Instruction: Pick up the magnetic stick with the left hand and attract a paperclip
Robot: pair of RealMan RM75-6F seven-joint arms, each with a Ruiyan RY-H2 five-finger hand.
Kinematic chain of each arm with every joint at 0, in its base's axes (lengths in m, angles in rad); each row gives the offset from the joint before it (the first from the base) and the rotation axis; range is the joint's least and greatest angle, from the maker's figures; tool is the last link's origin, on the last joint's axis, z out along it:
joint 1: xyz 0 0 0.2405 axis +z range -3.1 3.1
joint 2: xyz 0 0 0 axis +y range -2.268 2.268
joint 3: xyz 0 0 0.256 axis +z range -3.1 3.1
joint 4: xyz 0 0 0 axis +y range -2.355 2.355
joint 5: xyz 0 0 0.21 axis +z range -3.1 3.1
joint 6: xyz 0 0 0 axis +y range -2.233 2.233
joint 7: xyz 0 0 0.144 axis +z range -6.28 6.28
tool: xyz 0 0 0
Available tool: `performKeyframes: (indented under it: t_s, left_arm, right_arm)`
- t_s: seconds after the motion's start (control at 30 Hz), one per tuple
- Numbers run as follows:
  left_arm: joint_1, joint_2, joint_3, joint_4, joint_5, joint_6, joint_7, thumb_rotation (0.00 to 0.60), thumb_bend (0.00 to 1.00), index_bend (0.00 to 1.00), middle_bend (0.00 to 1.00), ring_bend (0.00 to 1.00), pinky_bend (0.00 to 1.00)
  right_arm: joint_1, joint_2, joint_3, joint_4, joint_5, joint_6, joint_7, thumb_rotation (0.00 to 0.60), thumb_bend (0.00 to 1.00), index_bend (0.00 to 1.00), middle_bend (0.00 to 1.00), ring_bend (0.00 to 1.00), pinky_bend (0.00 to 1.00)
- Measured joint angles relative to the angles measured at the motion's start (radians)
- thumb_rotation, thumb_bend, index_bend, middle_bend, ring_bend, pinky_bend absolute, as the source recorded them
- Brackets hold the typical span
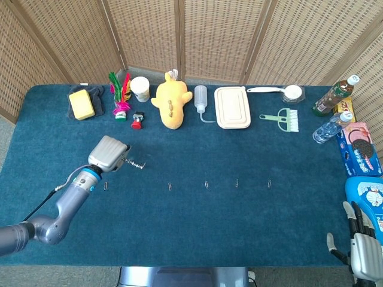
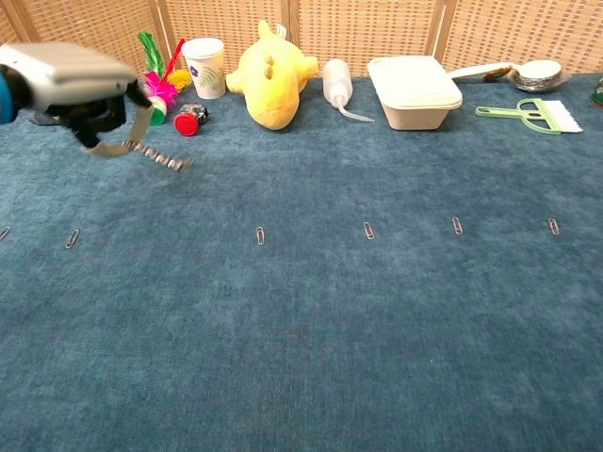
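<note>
My left hand (image 1: 109,154) is lifted above the blue cloth at the table's left and grips the magnetic stick (image 1: 136,164), a short beaded rod that points right. In the chest view the left hand (image 2: 71,80) sits high at the left, and the stick (image 2: 155,153) slopes down to a blurred tip where a paperclip (image 2: 177,165) hangs. Several more paperclips lie in a row on the cloth, the nearest (image 1: 106,186) below the hand, others (image 2: 260,235) to the right. My right hand (image 1: 365,248) rests at the bottom right corner, fingers apart, holding nothing.
Along the back edge stand a yellow sponge (image 1: 82,104), a shuttlecock (image 1: 121,95), a paper cup (image 1: 140,88), a yellow plush (image 1: 170,103), a squeeze bottle (image 1: 200,100), a lunch box (image 1: 232,107), a brush (image 1: 284,119). Bottles (image 1: 335,95) and snack packs (image 1: 359,146) crowd the right edge.
</note>
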Motion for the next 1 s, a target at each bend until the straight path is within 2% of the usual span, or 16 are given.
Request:
performKeyframes:
  t_s: [0.07, 0.13, 0.17, 0.23, 0.33, 0.43, 0.53, 0.7, 0.9, 1.0]
  left_arm:
    - [-0.015, -0.02, -0.01, 0.017, -0.024, -0.004, 0.004, 0.6, 0.65, 0.56, 0.83, 0.82, 0.7]
    - [-0.025, -0.034, -0.014, 0.026, -0.045, -0.007, 0.011, 0.6, 0.58, 0.4, 0.75, 0.75, 0.7]
    - [-0.028, -0.037, -0.014, 0.025, -0.054, -0.01, 0.012, 0.6, 0.54, 0.29, 0.67, 0.69, 0.7]
    - [-0.031, -0.039, -0.014, 0.016, -0.068, -0.016, 0.01, 0.6, 0.49, 0.16, 0.53, 0.56, 0.64]
    - [-0.029, -0.037, -0.013, 0.002, -0.073, -0.017, -0.011, 0.585, 0.48, 0.05, 0.35, 0.36, 0.55]
    - [-0.018, -0.03, -0.016, -0.009, -0.066, -0.013, -0.057, 0.549, 0.48, 0.02, 0.27, 0.28, 0.47]
    - [0.003, -0.012, -0.019, -0.027, -0.053, -0.002, -0.116, 0.523, 0.48, 0.03, 0.27, 0.26, 0.44]
    - [0.078, 0.037, -0.015, -0.09, 0.003, 0.062, -0.234, 0.519, 0.48, 0.04, 0.27, 0.24, 0.4]
    - [0.178, 0.098, 0.022, -0.158, 0.113, 0.16, -0.323, 0.515, 0.48, 0.06, 0.26, 0.24, 0.4]
    - [0.238, 0.14, 0.053, -0.193, 0.163, 0.242, -0.353, 0.513, 0.48, 0.08, 0.26, 0.24, 0.4]
  right_arm:
    - [-0.003, 0.001, 0.0, -0.001, -0.001, 0.005, 0.001, 0.6, 0.44, 0.0, 0.01, 0.0, 0.11]
    - [-0.007, 0.003, -0.001, 0.0, 0.001, 0.009, 0.004, 0.6, 0.44, 0.0, 0.01, 0.0, 0.11]
    - [-0.008, 0.003, -0.001, 0.0, 0.001, 0.011, 0.005, 0.6, 0.44, 0.0, 0.01, 0.0, 0.11]
    - [-0.01, 0.004, -0.001, 0.0, 0.001, 0.013, 0.006, 0.6, 0.44, 0.0, 0.01, 0.0, 0.11]
    - [-0.007, 0.008, 0.0, -0.003, -0.001, 0.01, 0.008, 0.6, 0.44, 0.0, 0.03, 0.0, 0.11]
    - [-0.001, 0.01, 0.003, -0.004, -0.002, 0.004, 0.009, 0.6, 0.44, 0.0, 0.04, 0.0, 0.11]
    - [0.005, 0.011, 0.008, -0.002, -0.004, 0.0, 0.008, 0.6, 0.44, 0.0, 0.04, 0.0, 0.11]
    - [0.028, 0.022, 0.016, -0.015, -0.006, -0.028, -0.009, 0.6, 0.44, 0.0, 0.02, 0.0, 0.11]
    - [0.056, 0.04, 0.026, -0.037, -0.011, -0.054, -0.049, 0.6, 0.44, 0.0, 0.02, 0.0, 0.11]
    - [0.078, 0.058, 0.038, -0.058, -0.03, -0.06, -0.081, 0.6, 0.44, 0.0, 0.01, 0.0, 0.11]
